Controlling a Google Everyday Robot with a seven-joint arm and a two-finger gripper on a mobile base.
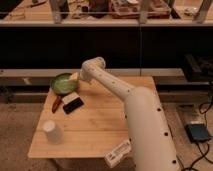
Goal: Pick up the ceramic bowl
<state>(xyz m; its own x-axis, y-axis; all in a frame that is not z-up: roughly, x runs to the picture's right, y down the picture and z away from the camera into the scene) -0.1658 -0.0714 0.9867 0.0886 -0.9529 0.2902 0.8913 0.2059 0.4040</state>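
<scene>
dim, warm light from overhead. wooden table (107, 127) is the brightest patch; behind the table, deep shadow, near black. white arm (145, 125) above the table carries an even, soft sheen. gripper (75, 76) at the table's far-left corner is blurred. whole frame soft, grainy.

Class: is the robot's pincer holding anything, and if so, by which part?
Nothing is held. The pincer is open at the right rim of the ceramic bowl, which sits on the table.
</scene>
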